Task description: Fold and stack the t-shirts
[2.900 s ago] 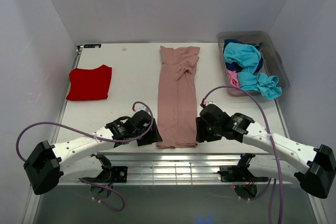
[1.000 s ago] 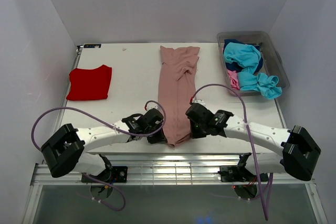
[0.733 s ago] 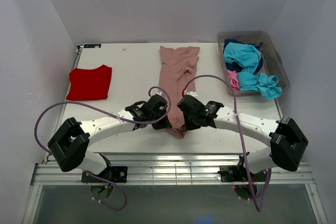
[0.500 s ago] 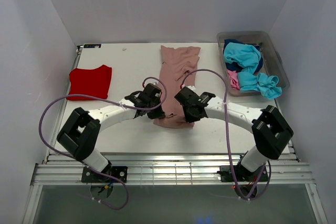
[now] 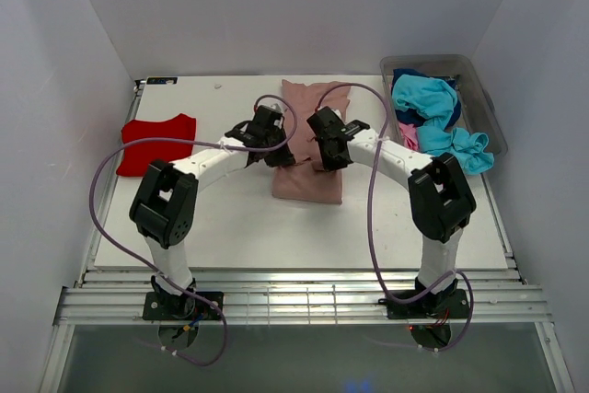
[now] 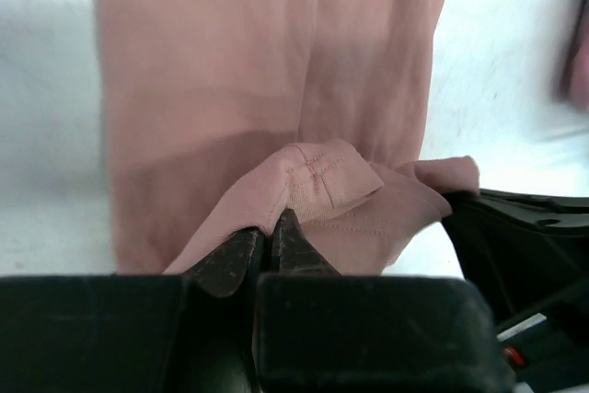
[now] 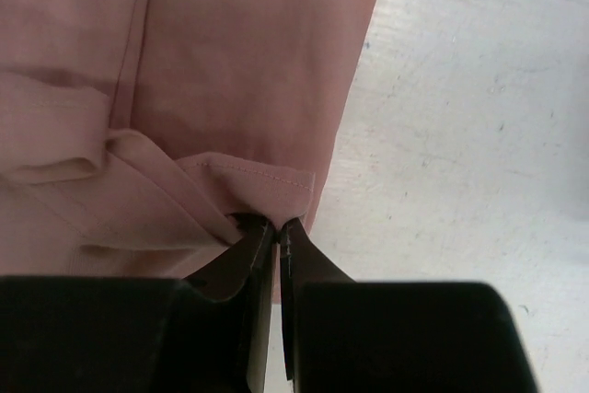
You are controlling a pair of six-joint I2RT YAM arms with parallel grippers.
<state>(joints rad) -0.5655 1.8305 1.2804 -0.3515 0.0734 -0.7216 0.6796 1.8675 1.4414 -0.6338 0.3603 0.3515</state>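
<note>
The dusty-pink t-shirt [image 5: 308, 181] lies in a narrow strip at the table's middle, its near end doubled back over the far part. My left gripper [image 5: 279, 156] is shut on the hem's left corner [image 6: 317, 177]. My right gripper [image 5: 324, 156] is shut on the hem's right corner [image 7: 267, 186]. Both hold the cloth above the strip's middle, side by side. A folded red t-shirt [image 5: 158, 144] rests at the far left. Turquoise [image 5: 433, 112], bright pink [image 5: 408, 138] and navy [image 5: 406, 75] t-shirts lie heaped in the bin.
A clear grey plastic bin [image 5: 486, 108] stands at the far right of the white table [image 5: 221, 227]. Purple cables loop over both arms. White walls close the table on three sides.
Both grippers have carried the pink t-shirt's near hem away from the table's front edge toward the far end, folding the strip over itself. Both arms now reach far out.
</note>
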